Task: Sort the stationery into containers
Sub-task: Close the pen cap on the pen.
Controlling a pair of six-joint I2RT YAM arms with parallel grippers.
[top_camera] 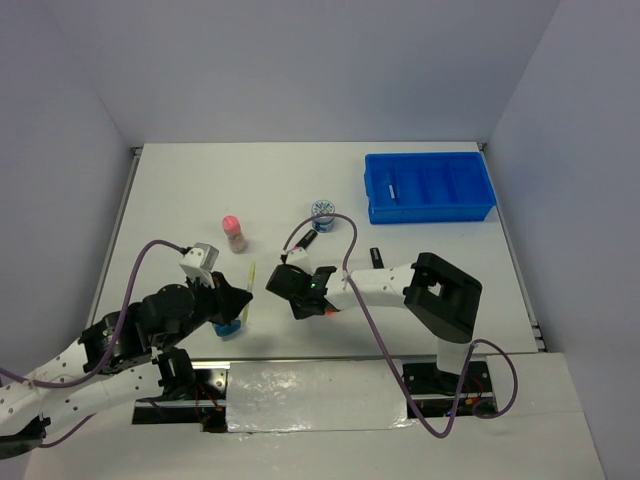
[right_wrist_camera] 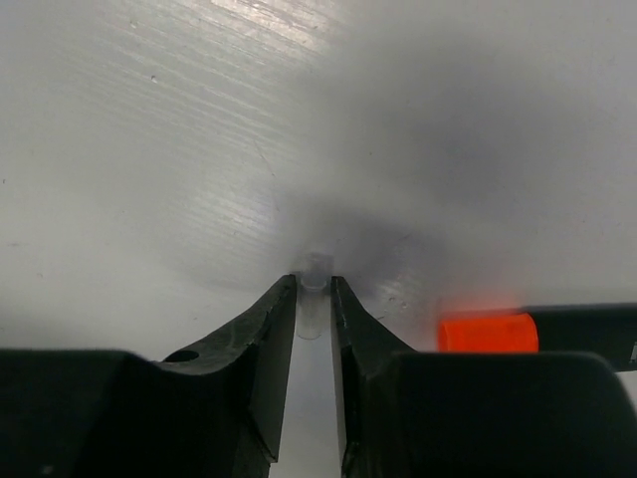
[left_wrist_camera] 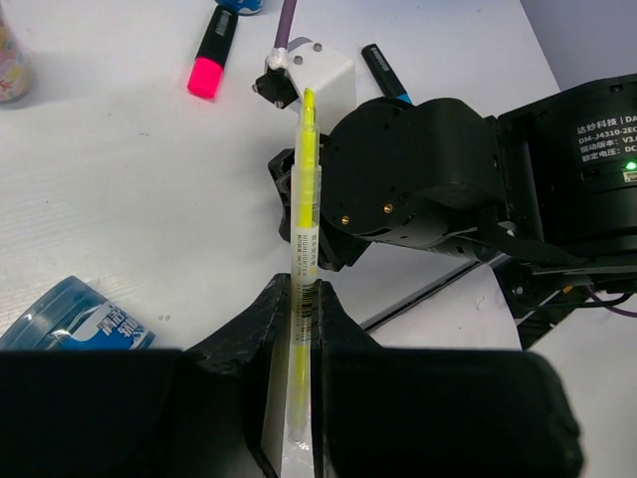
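**Tray far right of both end effectors**

Top external: the bright blue compartmented plastic tray point(top_camera: 430, 212) sits far right on the worktop point(top_camera: 200, 200), nearer the right end effector point(top_camera: 295, 290).

Left wrist: the left end effector point(left_wrist_camera: 299, 309) pinches a thin yellow pen point(left_wrist_camera: 305, 189), whose long axis runs across the fingers.

Right wrist: the jaws stand narrow around a pale translucent stub point(right_wrist_camera: 315, 265); I cannot tell if they grip it.

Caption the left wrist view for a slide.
Left gripper clamps a thin yellow pen; a pink-capped marker lies on the table beyond.

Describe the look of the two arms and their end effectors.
Left arm and right arm: white link shells, black joint housings. Left end effector and right end effector: matte black wedge-shaped fingers. A purple cable loops along each arm. The right arm's black housing bears white printed lettering and a green light.
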